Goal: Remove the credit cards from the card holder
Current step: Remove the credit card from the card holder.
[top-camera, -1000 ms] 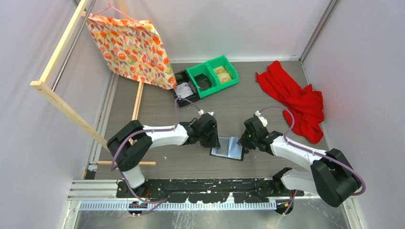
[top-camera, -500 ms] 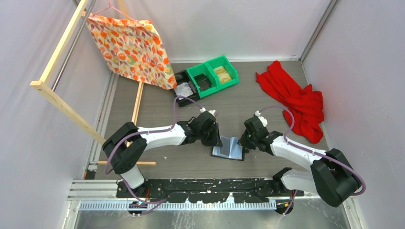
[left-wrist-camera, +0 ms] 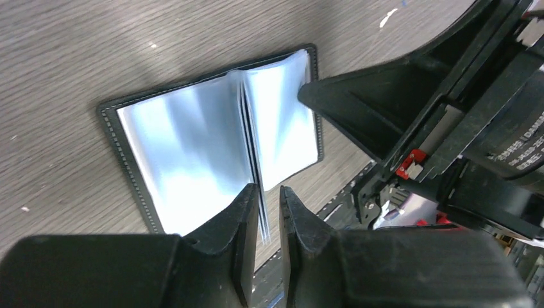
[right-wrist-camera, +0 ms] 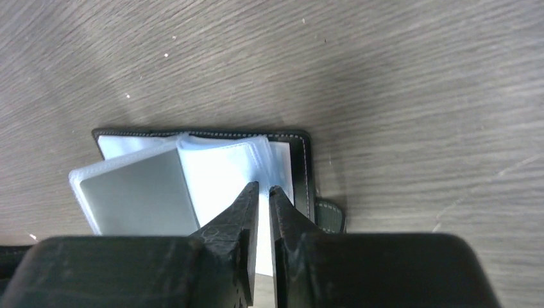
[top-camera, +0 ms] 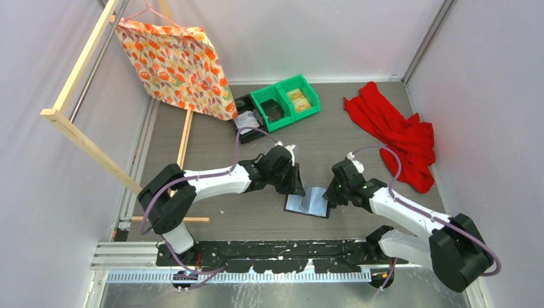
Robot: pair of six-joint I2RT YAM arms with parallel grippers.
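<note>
The black card holder (top-camera: 306, 205) lies open on the table between both arms, its clear sleeves fanned upward at the spine. A pale grey credit card (right-wrist-camera: 138, 192) shows inside the sleeve leaning left in the right wrist view. My left gripper (top-camera: 299, 187) (left-wrist-camera: 267, 190) is open by a narrow gap. The thin sleeve edges (left-wrist-camera: 262, 215) run between its fingers, close to the left one, with daylight on the other side. My right gripper (top-camera: 329, 192) (right-wrist-camera: 263, 187) hovers over the holder's right half (right-wrist-camera: 282, 160), open by a sliver and holding nothing. The snap tab (right-wrist-camera: 329, 215) sticks out at the right.
Green bins (top-camera: 287, 101) and a black bin (top-camera: 246, 116) stand at the back. A red cloth (top-camera: 394, 135) lies back right. A patterned cloth (top-camera: 176, 64) hangs on a wooden frame (top-camera: 83, 138) at the left. The right arm's gripper body (left-wrist-camera: 417, 96) crowds the left wrist view.
My left gripper slid right to the holder's spine and its jaws narrowed around the sleeves, which now stand higher. My right gripper went from shut to slightly open and shifted a little nearer.
</note>
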